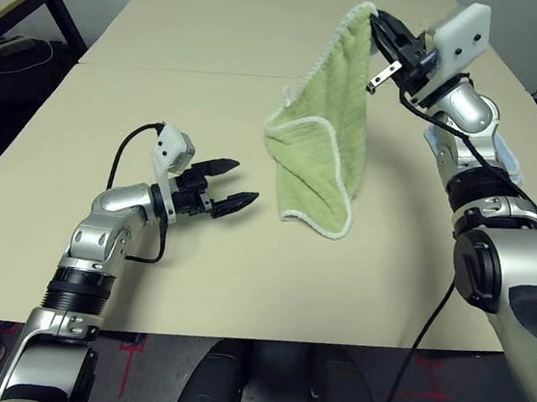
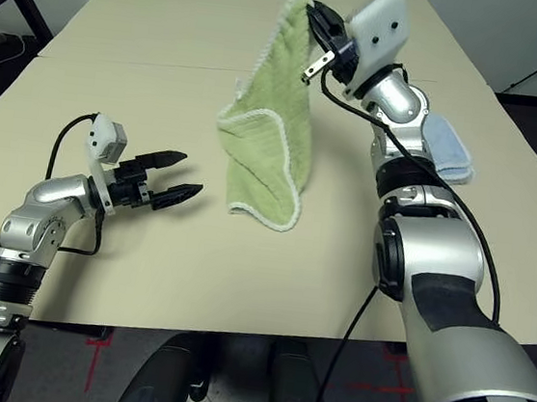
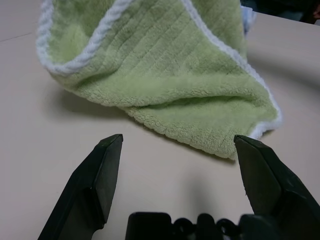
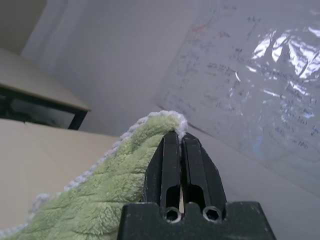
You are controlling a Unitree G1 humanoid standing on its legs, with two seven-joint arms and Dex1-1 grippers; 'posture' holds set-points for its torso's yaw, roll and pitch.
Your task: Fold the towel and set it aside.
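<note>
Low over the near left part of the table (image 1: 83,122), the left gripper (image 1: 230,185) hangs with its two black fingers spread wide and nothing between them, pointing toward the towel (image 1: 322,159). Just ahead of those fingertips, close but apart, the towel's bottom fold rests on the tabletop, its white edging curling round the lowest corner. From there the light green cloth hangs upward, loosely doubled, to the right gripper (image 1: 378,24), which is raised above the table and pinched tight on the towel's top corner. Behind and below the right gripper, partly hidden by the right forearm, a folded light blue towel (image 2: 447,149) lies near the table's right edge. Nothing stands between the left gripper and the towel.
</note>
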